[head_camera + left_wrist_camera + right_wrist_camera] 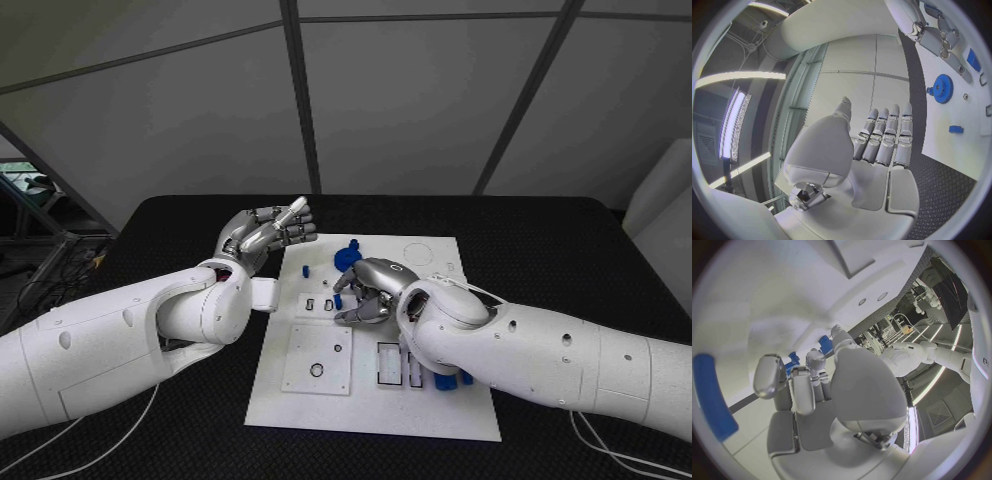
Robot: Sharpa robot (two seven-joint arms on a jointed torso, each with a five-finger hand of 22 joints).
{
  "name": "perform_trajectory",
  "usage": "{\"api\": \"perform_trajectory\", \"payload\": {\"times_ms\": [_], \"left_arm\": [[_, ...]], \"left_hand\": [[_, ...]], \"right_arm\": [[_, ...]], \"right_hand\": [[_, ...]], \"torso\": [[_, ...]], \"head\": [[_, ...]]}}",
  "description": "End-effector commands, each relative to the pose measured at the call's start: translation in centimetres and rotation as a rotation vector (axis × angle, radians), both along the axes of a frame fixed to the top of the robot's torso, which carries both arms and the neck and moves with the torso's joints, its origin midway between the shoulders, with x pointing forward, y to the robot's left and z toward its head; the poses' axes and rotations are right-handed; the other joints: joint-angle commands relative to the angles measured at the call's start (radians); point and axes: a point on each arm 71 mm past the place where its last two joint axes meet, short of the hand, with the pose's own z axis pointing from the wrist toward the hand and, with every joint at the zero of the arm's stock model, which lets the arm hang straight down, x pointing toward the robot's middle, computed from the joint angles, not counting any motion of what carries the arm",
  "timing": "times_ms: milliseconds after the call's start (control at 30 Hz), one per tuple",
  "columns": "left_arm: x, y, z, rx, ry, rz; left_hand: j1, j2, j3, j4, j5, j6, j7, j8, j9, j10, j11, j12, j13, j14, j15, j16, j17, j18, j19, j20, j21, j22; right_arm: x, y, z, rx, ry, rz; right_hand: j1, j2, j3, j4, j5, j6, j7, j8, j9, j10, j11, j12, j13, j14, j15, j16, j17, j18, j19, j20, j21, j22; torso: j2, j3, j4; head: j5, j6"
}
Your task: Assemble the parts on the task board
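The white task board [372, 395] lies in the middle of the black table. A blue gear [346, 258] [942, 89] stands near its far edge, with a small blue part [307, 270] [956, 129] beside it. My right hand [368, 290] [817, 390] reaches down onto the board's middle, fingertips bent among small blue parts [825, 344]. It grips none of them. My left hand [267, 232] [879, 145] is raised above the board's far left corner, fingers stretched out and holding nothing.
More blue parts [450, 379] lie on the board's right side, partly under my right forearm. A long blue part [714, 395] lies on the board close to the right wrist. Rectangular slots [389, 362] and a white plate [317, 358] fill the near half.
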Motion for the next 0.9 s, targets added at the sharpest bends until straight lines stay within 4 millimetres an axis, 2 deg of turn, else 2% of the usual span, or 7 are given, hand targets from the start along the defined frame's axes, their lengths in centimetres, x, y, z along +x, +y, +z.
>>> {"api": "perform_trajectory", "payload": {"times_ms": [33, 233, 467, 600, 667, 767, 900], "left_arm": [[0.1, 0.0, 0.2, 0.011, -0.012, -0.014], [0.2, 0.3, 0.0, 0.060, -0.016, -0.021], [0.5, 0.7, -0.5, 0.175, -0.001, -0.090], [0.4, 0.7, -0.9, 0.260, 0.031, -0.144], [0.3, 0.7, -1.1, 0.324, 0.057, -0.179], [0.2, 0.5, -1.4, 0.424, 0.105, -0.241], [0.4, 0.3, -1.5, 0.603, 0.173, -0.311]], "left_hand": [[-0.001, 0.006, 0.002, -0.006, -0.003, 0.005, 0.017, -0.007, 0.000, 0.002, 0.003, -0.005, 0.000, 0.010, 0.002, 0.000, 0.001, -0.019, -0.006, 0.000, 0.000, -0.001], [-0.004, 0.009, -0.004, -0.019, -0.003, 0.035, -0.002, -0.002, 0.001, 0.084, -0.024, 0.026, 0.006, 0.128, -0.033, 0.061, 0.032, -0.015, 0.082, -0.029, 0.056, 0.020], [0.028, 0.019, 0.015, -0.049, -0.003, 0.150, -0.062, 0.029, 0.011, 0.331, -0.113, 0.102, 0.037, 0.470, -0.142, 0.245, 0.172, -0.013, 0.323, -0.135, 0.227, 0.101], [0.042, 0.013, 0.029, -0.053, -0.004, 0.192, -0.093, 0.037, 0.017, 0.441, -0.150, 0.135, 0.061, 0.513, -0.180, 0.286, 0.232, -0.016, 0.435, -0.179, 0.357, 0.179], [0.044, 0.008, 0.032, -0.054, -0.003, 0.207, -0.104, 0.039, 0.021, 0.490, -0.164, 0.169, 0.087, 0.509, -0.189, 0.289, 0.253, -0.046, 0.521, -0.191, 0.539, 0.402], [0.028, -0.003, 0.027, -0.046, -0.004, 0.225, -0.116, 0.043, 0.030, 0.528, -0.175, 0.230, 0.138, 0.502, -0.196, 0.292, 0.282, -0.082, 0.605, -0.202, 0.742, 0.662], [-0.028, -0.010, 0.000, -0.002, 0.003, 0.229, -0.131, 0.060, 0.064, 0.474, -0.182, 0.423, 0.322, 0.492, -0.211, 0.292, 0.344, -0.114, 0.660, -0.206, 0.930, 0.903]], "right_arm": [[-0.3, -0.2, 0.9, 0.095, -0.052, 0.014], [-1.0, -1.2, 1.7, 0.211, -0.077, 0.097], [-1.8, -4.1, 3.3, 0.346, -0.053, 0.178], [-1.4, -6.2, 4.7, 0.423, -0.001, 0.149], [-0.9, -7.5, 5.6, 0.472, 0.039, 0.111], [0.0, -9.3, 6.8, 0.526, 0.080, 0.059], [1.4, -12.0, 7.8, 0.577, 0.113, -0.012]], "right_hand": [[0.024, -0.010, -0.031, 0.036, 0.005, -0.016, 0.002, 0.011, 0.004, -0.004, 0.005, 0.000, -0.007, 0.062, 0.009, -0.007, 0.070, 0.015, -0.006, 0.003, -0.005, -0.004], [0.052, -0.014, -0.049, 0.059, 0.006, -0.035, 0.003, 0.011, 0.003, -0.004, 0.006, 0.007, -0.010, 0.061, 0.010, -0.009, 0.067, 0.019, -0.019, 0.005, -0.017, -0.023], [0.087, 0.013, -0.054, 0.051, 0.004, 0.022, -0.006, 0.049, 0.014, -0.112, 0.000, -0.108, -0.136, 0.022, 0.006, -0.084, -0.054, 0.046, -0.115, 0.003, -0.107, -0.153], [0.116, 0.035, -0.044, 0.041, 0.009, 0.056, -0.014, 0.065, 0.016, -0.203, -0.008, -0.232, -0.263, -0.035, 0.000, -0.191, -0.205, 0.075, -0.221, -0.002, -0.215, -0.300], [0.129, 0.047, -0.038, 0.042, 0.009, 0.080, -0.019, 0.076, 0.017, -0.216, -0.012, -0.303, -0.327, -0.114, -0.004, -0.345, -0.392, 0.111, -0.363, -0.004, -0.370, -0.494], [0.149, 0.060, -0.024, 0.050, 0.007, 0.102, -0.020, 0.078, 0.012, -0.188, -0.010, -0.460, -0.474, -0.236, 0.001, -0.652, -0.687, 0.115, -0.416, -0.002, -0.487, -0.577], [0.160, 0.064, -0.007, 0.057, 0.007, 0.143, -0.012, 0.070, 0.006, -0.108, -0.001, -0.689, -0.694, -0.246, 0.015, -0.913, -0.809, 0.115, -0.426, 0.013, -0.636, -0.675]], "torso": [[-0.001, 0.0011, 0.0000], [-0.003, 0.0005, -0.0017], [-0.016, 0.0036, -0.0054], [-0.024, 0.0072, -0.0092], [-0.029, 0.0085, -0.0115], [-0.037, 0.0114, -0.0143], [-0.049, 0.0144, -0.0178]], "head": [[0.002, 0.001], [0.003, 0.004], [0.008, 0.004], [0.011, 0.002], [0.013, -0.001], [0.018, -0.006], [0.025, -0.014]]}}
